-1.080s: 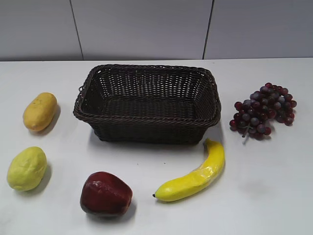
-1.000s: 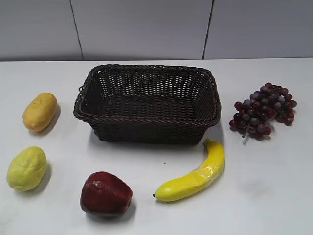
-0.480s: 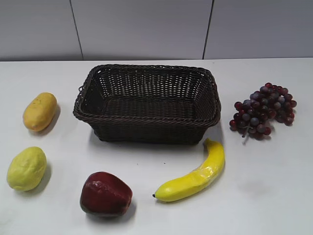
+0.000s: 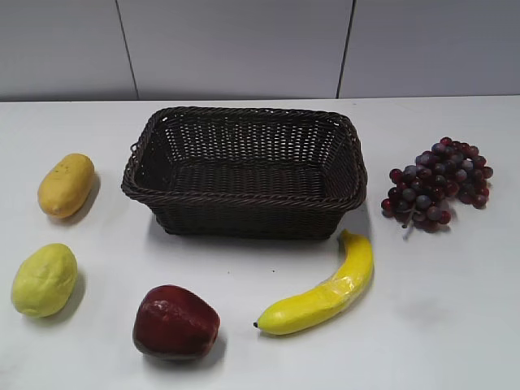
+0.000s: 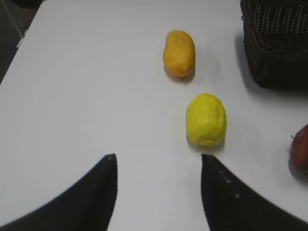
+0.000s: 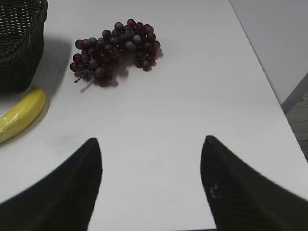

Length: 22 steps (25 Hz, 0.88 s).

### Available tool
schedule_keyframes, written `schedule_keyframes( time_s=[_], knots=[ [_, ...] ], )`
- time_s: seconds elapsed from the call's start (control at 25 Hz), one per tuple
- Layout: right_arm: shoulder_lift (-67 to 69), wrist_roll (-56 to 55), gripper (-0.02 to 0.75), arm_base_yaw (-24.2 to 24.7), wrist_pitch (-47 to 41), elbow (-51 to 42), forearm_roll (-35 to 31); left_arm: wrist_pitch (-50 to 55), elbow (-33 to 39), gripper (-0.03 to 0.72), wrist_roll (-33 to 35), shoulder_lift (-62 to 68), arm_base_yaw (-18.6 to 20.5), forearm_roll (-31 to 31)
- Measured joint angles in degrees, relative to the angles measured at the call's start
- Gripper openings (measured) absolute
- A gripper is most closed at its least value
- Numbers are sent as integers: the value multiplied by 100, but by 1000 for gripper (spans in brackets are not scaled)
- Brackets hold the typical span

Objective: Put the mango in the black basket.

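Observation:
The mango (image 4: 66, 185) is an oblong orange-yellow fruit lying at the table's far left; it also shows in the left wrist view (image 5: 179, 53). The black basket (image 4: 244, 130), woven and empty, stands at the middle back; its corner shows in the left wrist view (image 5: 276, 43) and in the right wrist view (image 6: 19, 43). My left gripper (image 5: 158, 156) is open and empty, above bare table, well short of the mango. My right gripper (image 6: 151, 139) is open and empty over bare table on the right. Neither gripper shows in the exterior view.
A pale yellow lemon-like fruit (image 4: 45, 279) lies in front of the mango, close ahead of my left gripper (image 5: 206, 119). A dark red apple (image 4: 175, 321), a banana (image 4: 325, 288) and purple grapes (image 4: 439, 183) lie around the basket. The table's right edge (image 6: 269, 82) runs beside my right gripper.

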<state>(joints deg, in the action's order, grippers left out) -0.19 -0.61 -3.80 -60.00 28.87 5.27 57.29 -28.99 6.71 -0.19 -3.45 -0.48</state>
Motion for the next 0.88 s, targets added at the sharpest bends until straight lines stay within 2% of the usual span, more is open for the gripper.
schedule_keyframes(
  time_s=[0.12, 0.16, 0.48, 0.68, 0.88],
  knots=[
    [0, 0, 498, 0, 0, 0, 0, -603, -64, 601, -5, 439, 0, 48],
    [0, 0, 498, 0, 0, 0, 0, -743, -70, 615, -5, 674, 0, 48],
    [0, 0, 498, 0, 0, 0, 0, -2049, -255, 636, -5, 4174, 0, -103],
    [0, 0, 498, 0, 0, 0, 0, -2193, -1157, 636, -5, 6642, 0, -155],
    [0, 0, 498, 0, 0, 0, 0, -1940, -2341, 685, 17, 8247, 0, -208]
  ],
)
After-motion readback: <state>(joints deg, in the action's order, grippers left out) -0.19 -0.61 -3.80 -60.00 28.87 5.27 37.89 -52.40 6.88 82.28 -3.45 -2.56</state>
